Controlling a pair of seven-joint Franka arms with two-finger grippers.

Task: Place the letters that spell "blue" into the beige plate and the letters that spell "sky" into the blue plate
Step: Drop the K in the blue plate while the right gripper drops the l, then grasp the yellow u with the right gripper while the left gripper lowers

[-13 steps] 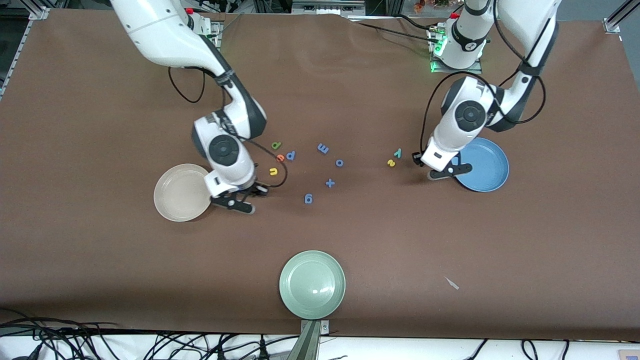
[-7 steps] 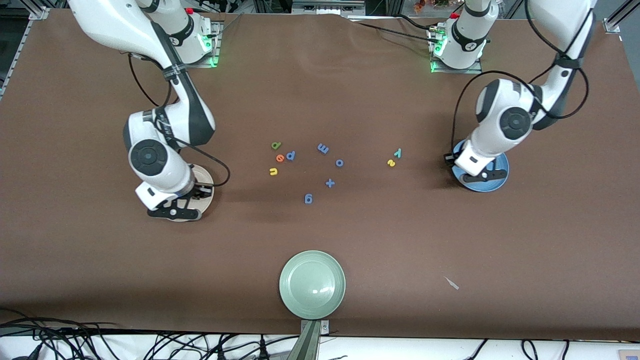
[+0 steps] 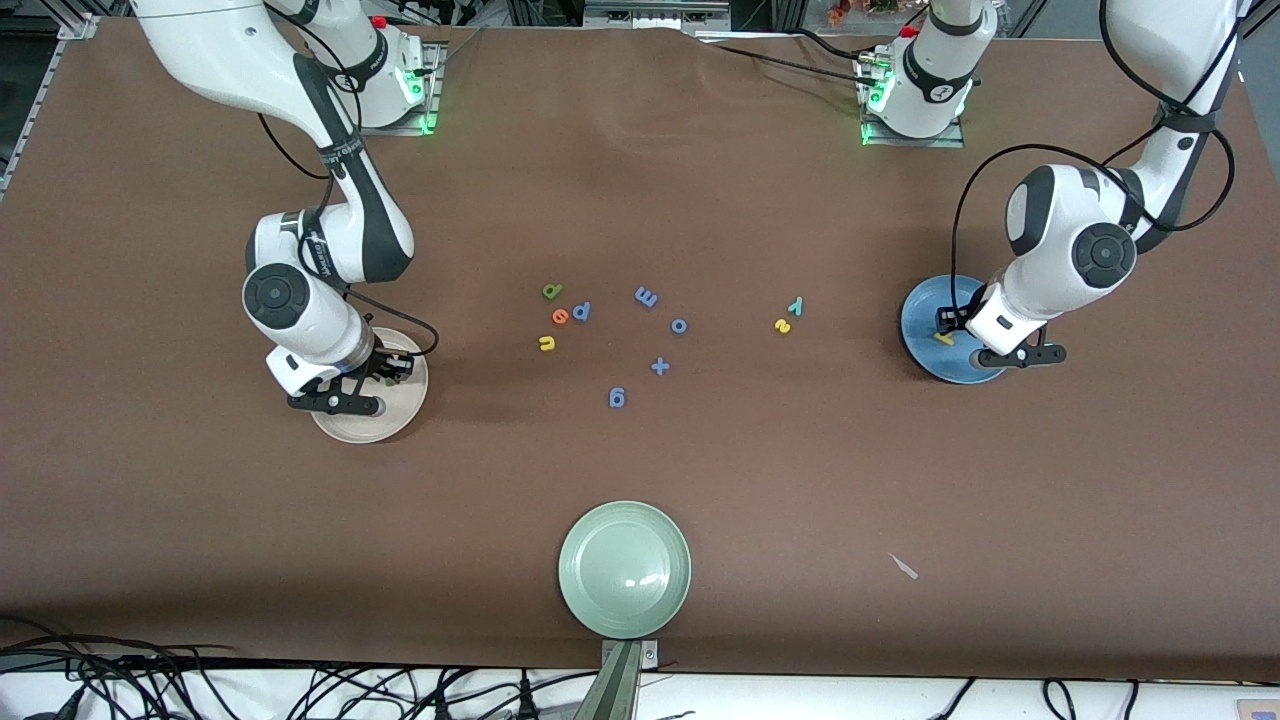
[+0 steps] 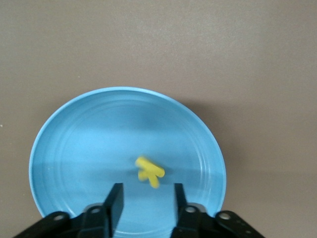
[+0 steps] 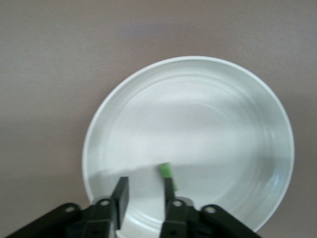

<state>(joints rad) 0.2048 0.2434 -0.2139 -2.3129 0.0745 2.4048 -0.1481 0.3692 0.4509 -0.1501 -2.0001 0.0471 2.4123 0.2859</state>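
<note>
The left end effector (image 4: 145, 203), spread over the round blue plate (image 3: 925, 340), has the light yellow foam k (image 4: 149, 171) lying loose below it. The right end effector (image 5: 144, 197), spread over the round beige plate (image 3: 395, 415), has the thin green foam l (image 5: 166, 170) at a fingertip. The remaining foam letters (image 3: 560, 316) lie mid-tabletop; being soft, they are best pinched across their strokes.

matt brown table cover (image 3: 700, 480) — glossy, smooth blue plate (image 4: 74, 148) and beige plate (image 5: 237, 99).
</note>
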